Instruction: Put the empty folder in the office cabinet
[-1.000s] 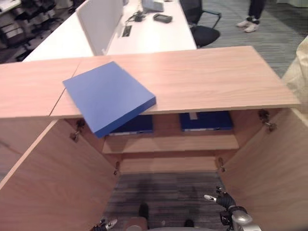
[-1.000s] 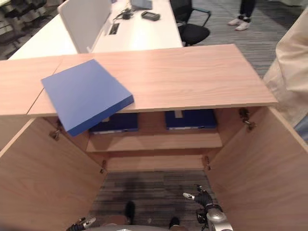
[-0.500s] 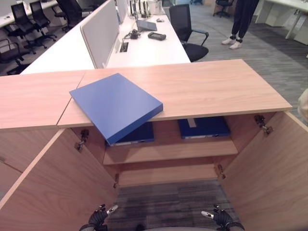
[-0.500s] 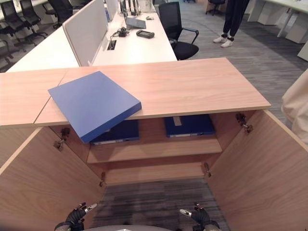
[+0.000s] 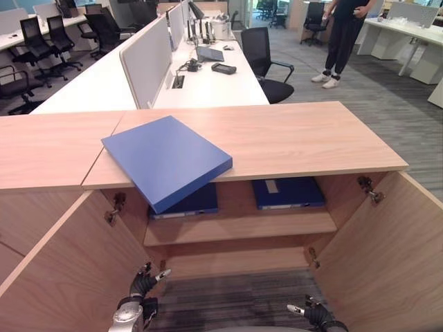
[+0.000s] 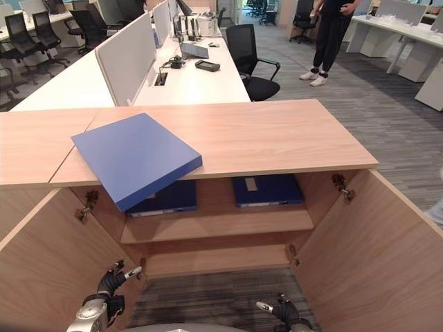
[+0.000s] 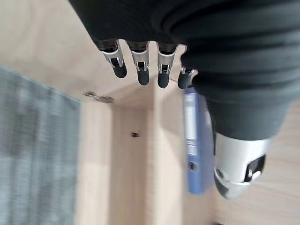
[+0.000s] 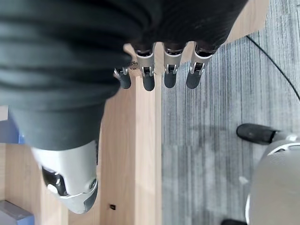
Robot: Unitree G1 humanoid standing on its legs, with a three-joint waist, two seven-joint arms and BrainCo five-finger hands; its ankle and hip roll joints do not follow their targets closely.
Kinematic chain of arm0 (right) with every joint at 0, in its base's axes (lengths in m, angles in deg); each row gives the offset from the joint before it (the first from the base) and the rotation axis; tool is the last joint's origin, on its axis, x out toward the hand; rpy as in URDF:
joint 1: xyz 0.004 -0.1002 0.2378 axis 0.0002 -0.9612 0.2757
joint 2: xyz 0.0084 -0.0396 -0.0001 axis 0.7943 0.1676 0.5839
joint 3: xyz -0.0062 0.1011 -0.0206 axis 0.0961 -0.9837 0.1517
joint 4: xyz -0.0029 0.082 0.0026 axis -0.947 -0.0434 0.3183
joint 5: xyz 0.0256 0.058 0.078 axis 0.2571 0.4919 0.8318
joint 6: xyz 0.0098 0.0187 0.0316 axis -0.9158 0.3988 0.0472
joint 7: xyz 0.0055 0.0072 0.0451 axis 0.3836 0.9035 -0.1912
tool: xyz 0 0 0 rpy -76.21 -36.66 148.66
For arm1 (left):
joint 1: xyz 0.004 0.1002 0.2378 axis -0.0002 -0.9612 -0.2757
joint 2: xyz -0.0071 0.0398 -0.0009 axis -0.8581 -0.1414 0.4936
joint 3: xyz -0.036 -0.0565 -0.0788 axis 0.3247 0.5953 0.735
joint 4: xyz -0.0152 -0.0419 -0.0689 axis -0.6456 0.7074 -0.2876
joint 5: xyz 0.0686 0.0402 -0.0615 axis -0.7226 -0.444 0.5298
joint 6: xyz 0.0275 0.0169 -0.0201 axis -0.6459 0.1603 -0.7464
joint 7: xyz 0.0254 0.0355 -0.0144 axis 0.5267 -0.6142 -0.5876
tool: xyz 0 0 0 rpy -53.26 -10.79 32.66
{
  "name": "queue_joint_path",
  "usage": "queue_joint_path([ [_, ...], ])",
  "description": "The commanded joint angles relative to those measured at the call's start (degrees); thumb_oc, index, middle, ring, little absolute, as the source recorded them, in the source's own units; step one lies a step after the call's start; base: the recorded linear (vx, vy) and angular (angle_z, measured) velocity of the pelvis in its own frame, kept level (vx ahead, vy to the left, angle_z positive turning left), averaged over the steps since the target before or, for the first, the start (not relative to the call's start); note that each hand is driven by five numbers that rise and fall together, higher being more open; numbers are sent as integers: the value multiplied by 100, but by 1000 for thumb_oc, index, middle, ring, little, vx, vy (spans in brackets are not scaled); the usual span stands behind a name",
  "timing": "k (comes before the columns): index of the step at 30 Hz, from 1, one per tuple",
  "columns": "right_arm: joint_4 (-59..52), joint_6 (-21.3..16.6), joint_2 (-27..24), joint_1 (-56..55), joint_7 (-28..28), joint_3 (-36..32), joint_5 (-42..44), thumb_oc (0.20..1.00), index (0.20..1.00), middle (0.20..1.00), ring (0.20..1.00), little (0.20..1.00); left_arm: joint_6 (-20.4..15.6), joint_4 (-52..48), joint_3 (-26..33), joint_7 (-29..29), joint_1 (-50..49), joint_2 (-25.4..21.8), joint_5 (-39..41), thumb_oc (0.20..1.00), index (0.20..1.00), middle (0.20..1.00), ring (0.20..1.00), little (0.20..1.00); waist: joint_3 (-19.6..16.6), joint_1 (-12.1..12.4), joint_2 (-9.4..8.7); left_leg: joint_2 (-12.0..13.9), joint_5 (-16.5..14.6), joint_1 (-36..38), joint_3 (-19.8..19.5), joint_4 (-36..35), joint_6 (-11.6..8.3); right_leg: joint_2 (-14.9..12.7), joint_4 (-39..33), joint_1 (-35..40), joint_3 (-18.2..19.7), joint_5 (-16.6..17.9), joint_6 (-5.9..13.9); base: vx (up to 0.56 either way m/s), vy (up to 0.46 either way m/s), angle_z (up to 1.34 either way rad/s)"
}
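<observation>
Lying diagonally on cabinet top (image 5: pixel 297 135), corner overhanging, blue folder (image 5: pixel 166 159) sits above nearer left hand (image 5: pixel 142 285); both left and right hand (image 5: pixel 311 315) relaxed, empty.

Left hand (image 7: pixel 197 56) lower left, right hand (image 8: pixel 93 61) lower right: dark ribbed covers, silver fingers with dark tips, chunky silver thumbs.

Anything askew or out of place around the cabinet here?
Yes: the blue folder lies skewed on the cabinet top, one corner jutting past the front edge above the open shelf. Two darker folders lie flat inside. Both the left hand and right hand hang low, open, holding nothing.
</observation>
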Motion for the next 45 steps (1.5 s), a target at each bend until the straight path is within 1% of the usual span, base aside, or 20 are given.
queue_joint_path([
  [1,326,-125,191,462,74,-178,-101,1000,1000,1000,1000,1000,-252,184,105,18,486,-232,-24,1000,1000,1000,1000,1000,420,367,-120,25,-571,352,13,72,-140,-270,93,-106,-107,74,427,-36,0,20],
  [7,532,-93,157,632,139,-328,-37,1000,1000,1000,1000,1000,-204,104,-40,61,430,-177,-148,1000,1000,1000,1000,1000,526,526,-143,-3,-555,302,8,72,-103,-341,145,-156,-260,145,486,-46,23,12],
  [9,545,-87,129,714,174,-437,99,1000,1000,1000,1000,1000,-174,-5,-143,93,438,-251,-196,1000,1000,1000,1000,1000,610,579,-169,-16,-538,239,21,82,-67,-387,315,-325,-285,182,532,-101,50,-5],
  [10,580,-83,130,776,201,-526,207,1000,1000,1000,1000,1000,-158,-60,-183,95,458,-294,-212,1000,1000,1000,1000,1000,667,601,-147,-24,-521,172,38,83,-17,-423,638,-547,-266,150,575,-191,78,-7],
  [11,529,-91,151,876,217,-739,509,1000,1000,1000,1000,1000,-156,-218,-203,47,523,-436,-285,1000,1000,1000,1000,1000,788,503,-20,40,-436,6,-75,89,50,-453,1463,-1063,49,123,761,-281,68,-6],
  [12,523,-122,170,926,273,-827,688,1000,1000,1000,1000,1000,-206,-309,-268,-82,671,-498,-376,1000,1000,1000,1000,1000,842,457,27,1,-367,-141,-185,134,80,-385,1677,-1135,433,45,784,-249,4,14],
  [13,522,-148,196,911,281,-854,786,1000,1000,1000,1000,1000,-248,-367,-286,-133,753,-542,-391,1000,1000,1000,1000,1000,831,465,19,-16,-340,-209,-212,150,77,-388,1582,-999,468,-48,714,-135,-120,61],
  [14,489,-189,269,816,265,-840,858,1000,1000,1000,1000,1000,-274,-412,-244,-179,835,-561,-341,1000,1000,1000,1000,1000,745,499,-32,-62,-330,-275,-230,157,52,-346,1243,-651,409,-297,572,-44,-204,73],
  [15,498,-168,291,810,291,-766,836,1000,1000,1000,1000,1000,-301,-448,-230,-277,922,-535,-258,1000,1000,1000,1000,1000,704,514,-60,-71,-276,-311,-299,155,-17,-295,1031,-547,503,-382,483,13,-281,72],
  [17,457,-165,248,795,269,-591,688,1000,1000,1000,1000,1000,-328,-426,-230,-332,971,-434,-215,1000,1000,1000,1000,1000,632,490,-50,-1,-232,-280,-404,117,-151,-186,596,-324,407,-361,391,51,-269,33],
  [22,320,-203,57,795,246,-532,652,1000,1000,1000,1000,1000,-291,-364,-326,-284,844,-251,-245,1000,1000,1000,1000,1000,719,449,39,194,-111,-263,-458,226,-348,-30,176,-14,174,-313,266,4,-147,24],
  [24,358,-205,-35,827,265,-554,648,1000,1000,1000,1000,1000,-258,-330,-352,-240,809,-179,-237,1000,1000,1000,1000,1000,826,457,34,181,-142,-418,-490,575,-396,-53,127,6,114,-273,241,-98,-72,5],
  [25,414,-200,-78,855,287,-579,650,1000,1000,1000,1000,1000,-246,-284,-362,-235,815,-144,-244,1000,1000,1000,1000,1000,863,449,14,126,-232,-487,-481,796,-408,-84,115,-22,79,-251,220,-120,-55,0],
  [28,490,-206,-166,853,294,-646,664,1000,1000,1000,1000,1000,-221,-272,-379,-170,734,-91,-246,1000,1000,1000,1000,1000,824,399,-47,-54,-639,-377,-431,1099,-319,-129,128,-88,62,-235,169,-51,-35,-5],
  [29,521,-204,-180,842,298,-676,686,1000,1000,1000,1000,1000,-212,-273,-383,-161,679,-63,-240,1000,1000,1000,1000,1000,788,369,-37,-73,-709,-296,-372,1068,-265,-103,133,-103,77,-250,164,0,0,0],
  [31,542,-194,-184,807,293,-717,681,1000,1000,1000,1000,1000,-187,-380,-383,-123,566,-65,-258,1000,1000,1000,1000,1000,730,304,2,-84,-671,-229,-223,964,-216,-40,162,-137,87,-250,158,48,27,4],
  [39,671,-160,-69,712,311,-855,731,1000,1000,1000,1000,1000,-161,-670,-383,-205,496,-285,-543,1000,1000,1000,1000,1000,572,248,5,-40,-597,206,-233,354,-124,-44,264,-14,132,-262,194,76,35,-1],
  [43,591,-188,72,672,337,-816,739,1000,1000,1000,1000,1000,-248,-1015,-293,-630,553,-430,-974,1000,1000,1000,1000,1000,528,257,-33,-51,-590,312,-278,202,-106,-53,322,13,121,-314,204,37,38,6],
  [44,604,-216,150,651,372,-790,726,1000,1000,1000,1000,1000,-274,-1355,-269,-970,585,-556,-1424,1000,1000,1000,1000,1000,506,298,-76,-65,-613,333,-315,195,-95,-58,320,46,95,-327,216,38,21,14],
  [45,605,-218,155,650,373,-789,725,1000,1000,1000,1000,1000,-265,-1370,-268,-978,574,-557,-1435,1000,1000,1000,1000,1000,507,295,-81,-66,-615,335,-317,196,-95,-60,319,52,92,-328,217,30,18,12],
])
